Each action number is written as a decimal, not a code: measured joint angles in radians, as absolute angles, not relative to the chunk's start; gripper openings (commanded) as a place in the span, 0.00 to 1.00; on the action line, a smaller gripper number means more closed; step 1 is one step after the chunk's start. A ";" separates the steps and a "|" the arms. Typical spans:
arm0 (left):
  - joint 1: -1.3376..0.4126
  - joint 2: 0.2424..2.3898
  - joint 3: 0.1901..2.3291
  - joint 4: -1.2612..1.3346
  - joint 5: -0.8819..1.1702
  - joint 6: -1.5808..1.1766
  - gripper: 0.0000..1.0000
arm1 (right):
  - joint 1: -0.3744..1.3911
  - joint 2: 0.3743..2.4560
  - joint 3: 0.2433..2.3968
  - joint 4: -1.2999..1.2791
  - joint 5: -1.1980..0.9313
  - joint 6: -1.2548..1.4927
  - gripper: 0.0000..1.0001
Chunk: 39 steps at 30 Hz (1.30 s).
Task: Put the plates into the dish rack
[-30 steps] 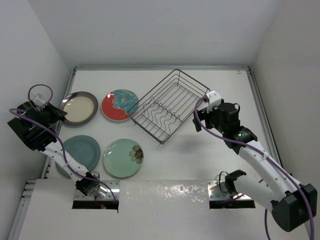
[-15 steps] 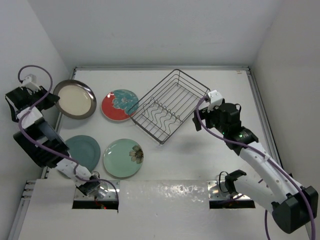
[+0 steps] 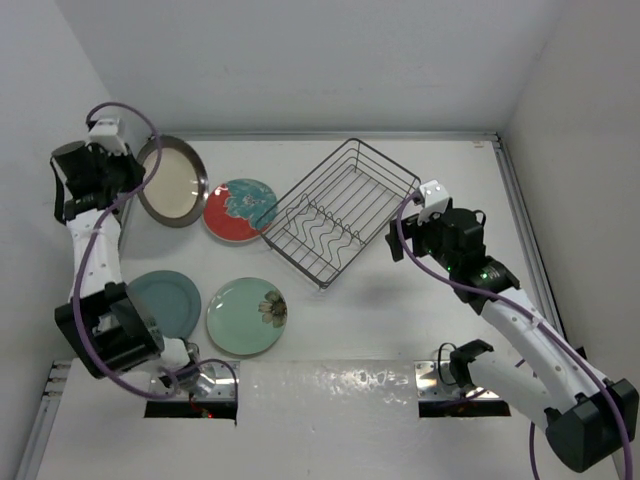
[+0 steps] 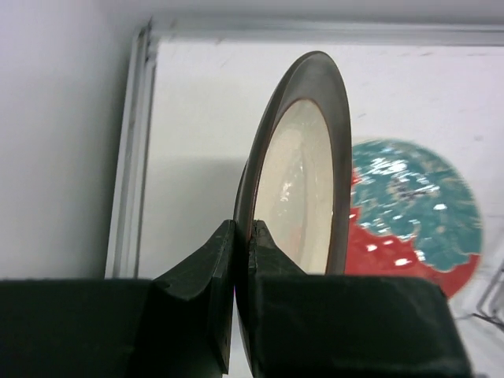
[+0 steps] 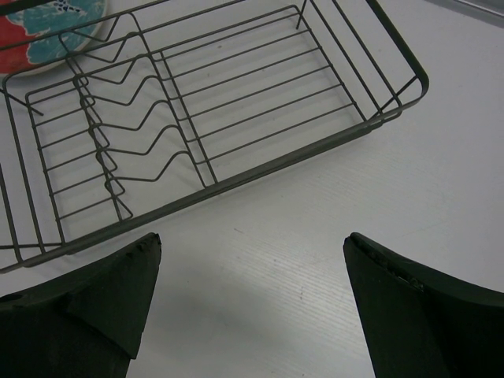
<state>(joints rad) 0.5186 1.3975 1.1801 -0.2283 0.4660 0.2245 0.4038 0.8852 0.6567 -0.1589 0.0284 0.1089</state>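
My left tool point(image 4: 242, 228) is clamped narrow on the round cream dinner plate with the dark brown rim point(image 4: 298, 177), one finger on its back and the other on its cream face, pinching the rim. From the left wrist camera I see that plate almost edge-on, standing close to upright, with the cream face turned toward the round red-and-teal patterned plate point(image 3: 240, 210). From the top camera the held plate sits high in the far left corner of the white bench point(image 3: 400, 320), tilted, its edge just beside the red-and-teal plate; I cannot tell whether it touches the bench. The red-and-teal plate lies flat, right by the left end of the rectangular dark wire dish rack point(image 3: 340, 212), which sits at a diagonal in the middle of the bench with its wavy wire dividers showing on the floor. The round pale green plate with the brown flower motif point(image 3: 246, 316) lies flat nearer the arm bases, apart from the rack's near corner and just beside a round grey-blue disc point(image 3: 165, 300). My right tool point(image 5: 252, 240) is spread wide and holds nothing; it hangs over bare bench just beside the rack's near right side, and through its wrist camera I see the rack's long rail and dividers ahead of the two fingers.
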 measured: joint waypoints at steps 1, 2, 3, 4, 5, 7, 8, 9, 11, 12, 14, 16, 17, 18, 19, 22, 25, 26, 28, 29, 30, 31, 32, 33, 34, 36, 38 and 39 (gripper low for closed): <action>0.483 1.374 1.192 -0.236 0.451 0.229 0.00 | 0.404 0.882 0.653 -0.158 0.029 0.109 0.97; 0.445 1.352 1.208 -0.241 0.440 0.232 0.00 | 0.404 0.879 0.648 -0.158 0.031 0.109 0.97; 0.410 1.332 1.227 -0.245 0.432 0.234 0.00 | 0.404 0.878 0.645 -0.159 0.033 0.109 0.97; 0.374 1.316 1.247 -0.246 0.424 0.236 0.00 | 0.404 0.878 0.640 -0.159 0.036 0.109 0.97; 0.337 1.301 1.270 -0.245 0.416 0.236 0.00 | 0.404 0.878 0.637 -0.159 0.038 0.109 0.97; 0.261 1.279 1.312 -0.243 0.393 0.240 0.00 | 0.404 0.878 0.634 -0.159 0.042 0.109 0.97; 0.218 1.272 1.332 -0.240 0.375 0.245 0.00 | 0.404 0.878 0.633 -0.159 0.043 0.109 0.97; 0.168 1.269 1.349 -0.236 0.358 0.253 0.00 | 0.404 0.878 0.633 -0.159 0.044 0.109 0.97; 0.065 1.271 1.375 -0.232 0.311 0.273 0.00 | 0.404 0.878 0.631 -0.158 0.045 0.110 0.97; 0.012 1.276 1.384 -0.232 0.292 0.282 0.00 | 0.404 0.878 0.630 -0.158 0.046 0.111 0.97; -0.100 1.299 1.398 -0.237 0.249 0.296 0.00 | 0.404 0.878 0.627 -0.157 0.046 0.113 0.97; -0.200 1.343 1.412 -0.245 0.214 0.311 0.00 | 0.404 0.878 0.621 -0.157 0.049 0.115 0.97; -0.240 1.369 1.420 -0.251 0.200 0.316 0.00 | 0.404 0.879 0.619 -0.157 0.049 0.117 0.97; -0.276 1.399 1.426 -0.255 0.191 0.322 0.00 | 0.404 0.879 0.616 -0.158 0.050 0.118 0.97; -0.302 1.430 1.432 -0.267 0.179 0.328 0.00 | 0.404 0.881 0.615 -0.158 0.050 0.118 0.97; -0.339 1.510 1.444 -0.302 0.151 0.340 0.00 | 0.404 0.885 0.611 -0.158 0.052 0.121 0.97; -0.340 1.555 1.444 -0.328 0.121 0.340 0.00 | 0.404 0.884 0.601 -0.158 0.056 0.122 0.98; -0.340 1.560 1.443 -0.329 0.119 0.339 0.00 | 0.404 0.884 0.596 -0.158 0.057 0.121 0.98; -0.340 1.560 1.443 -0.327 0.110 0.339 0.00 | 0.404 0.884 0.590 -0.158 0.060 0.121 0.98; -0.341 1.559 1.443 -0.321 0.107 0.340 0.00 | 0.404 0.884 0.589 -0.158 0.061 0.121 0.98; -0.343 1.559 1.443 -0.316 0.104 0.344 0.00 | 0.404 0.884 0.588 -0.158 0.062 0.121 0.98; -0.345 1.559 1.440 -0.310 0.100 0.348 0.00 | 0.404 0.884 0.588 -0.158 0.063 0.121 0.98; -0.345 1.559 1.439 -0.308 0.096 0.350 0.00 | 0.404 0.884 0.588 -0.158 0.064 0.121 0.98; -0.345 1.559 1.438 -0.305 0.096 0.351 0.00 | 0.404 0.884 0.587 -0.158 0.064 0.121 0.98; -0.347 1.559 1.437 -0.304 0.096 0.352 0.00 | 0.404 0.884 0.587 -0.158 0.064 0.121 0.98; -0.349 1.559 1.437 -0.304 0.097 0.354 0.00 | 0.404 0.884 0.587 -0.158 0.065 0.121 0.98; -0.356 1.555 1.427 -0.294 0.097 0.358 0.00 | 0.404 0.884 0.587 -0.157 0.068 0.121 0.98; -0.360 1.551 1.415 -0.287 0.097 0.360 0.00 | 0.404 0.884 0.585 -0.157 0.069 0.121 0.98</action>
<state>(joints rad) -0.3595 1.5509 1.4155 -0.2867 0.0975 0.3599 0.4038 0.8845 0.5854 -0.1574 0.0689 0.1215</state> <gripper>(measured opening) 0.051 0.975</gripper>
